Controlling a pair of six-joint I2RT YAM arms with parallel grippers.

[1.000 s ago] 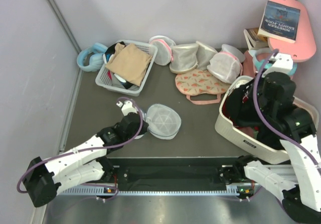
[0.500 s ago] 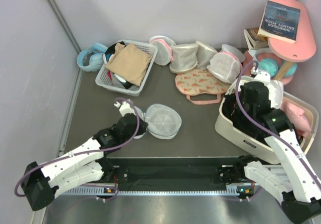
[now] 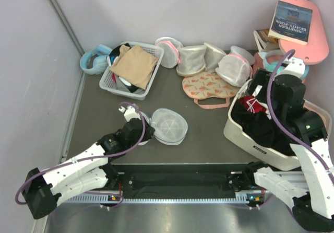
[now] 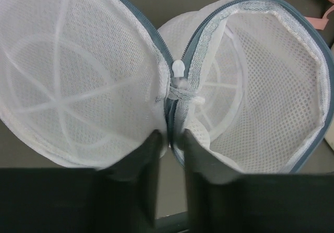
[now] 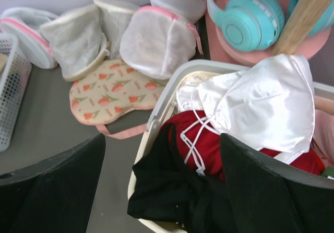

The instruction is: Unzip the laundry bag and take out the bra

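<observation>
Here's the round laundry bag [image 3: 169, 126], just toward seven o'clock of the table's middle, and it lies split open like a clamshell, both white mesh halves spread side by side. In the left wrist view the two domes fan out at ten and two o'clock. Grey-blue zipper tape runs round each rim, and the white zipper pull [image 4: 178, 68] is parked at the hinge where the halves meet. The left gripper [image 4: 170, 139] sits at the bag's eight o'clock edge, its jaws a narrow slot apart with that hinge seam right at their mouth; pinching it or just clear of it, I cannot tell. Over at four o'clock on the table, the right gripper [image 5: 162, 154] hangs above the white bin [image 3: 250, 145], jaws flung wide and released. Straight below it, at the bin's nine o'clock end, lies the bra [image 5: 167, 201], a black heap with a thin strap curling up against the rim. The right wrist view puts a red garment [image 5: 209, 144] at its four o'clock, with a white garment [image 5: 255, 102] draped over that. Along the back wall at twelve o'clock stand mesh bags with pink trim [image 3: 235, 68], with a tulip-print pouch [image 3: 209, 86] flat in front of them. At eleven o'clock the slatted basket [image 3: 110, 81] carries a tan cloth [image 3: 134, 65].
</observation>
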